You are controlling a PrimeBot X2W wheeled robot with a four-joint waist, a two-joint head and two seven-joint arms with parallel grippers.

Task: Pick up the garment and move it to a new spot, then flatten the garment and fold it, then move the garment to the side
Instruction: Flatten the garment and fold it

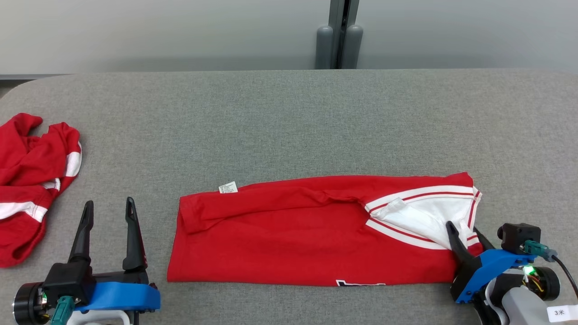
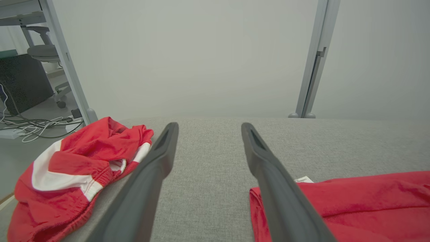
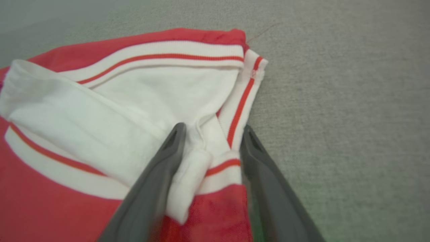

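Note:
The garment (image 1: 293, 234) is a red shirt with a white, red-striped collar, folded into a long flat band across the near middle of the grey table (image 1: 289, 117). My right gripper (image 1: 463, 230) sits at its right end. In the right wrist view the right gripper (image 3: 213, 127) stands open, its fingers astride the bunched collar edge of the garment (image 3: 134, 94), with cloth between them. My left gripper (image 1: 109, 203) is open and holds nothing, standing left of the shirt's hem. The left wrist view shows the left gripper (image 2: 209, 126) over bare table beside the garment (image 2: 362, 201).
A second red and white garment (image 1: 31, 180) lies crumpled at the table's left edge, also seen as the crumpled garment (image 2: 74, 168). A grey wall with a post (image 1: 338, 36) stands behind the table. A small white label (image 1: 228, 187) sticks out at the shirt's far edge.

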